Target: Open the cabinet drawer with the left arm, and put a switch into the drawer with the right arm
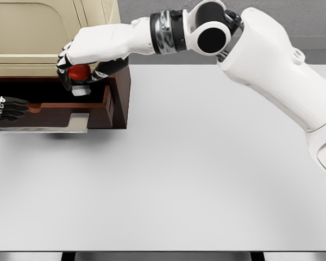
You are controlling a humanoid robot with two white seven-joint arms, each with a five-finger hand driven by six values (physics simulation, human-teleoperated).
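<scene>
White table (pixel 195 185) fills the near field; its surface is bare across the middle and right. Right arm enters from the right edge, elbow raised, forearm reaching left across the table's far side. Right hand (pixel 79 69) sits over the open drawer (pixel 106 106), dark fingers clenched around the switch (pixel 79 73): red cap visible between the fingers, pale grey base showing just below them. Switch is held above the drawer's interior, not resting on its floor.

Drawer: dark brown wood, pulled out from the cream cabinet (pixel 38 32) at far left, front panel overhanging the table. Interior mostly shadowed; contents cannot be told.

Left hand (pixel 8 109) at the left edge, black fingers extended to the drawer's front edge; whether they grip it cannot be told.
</scene>
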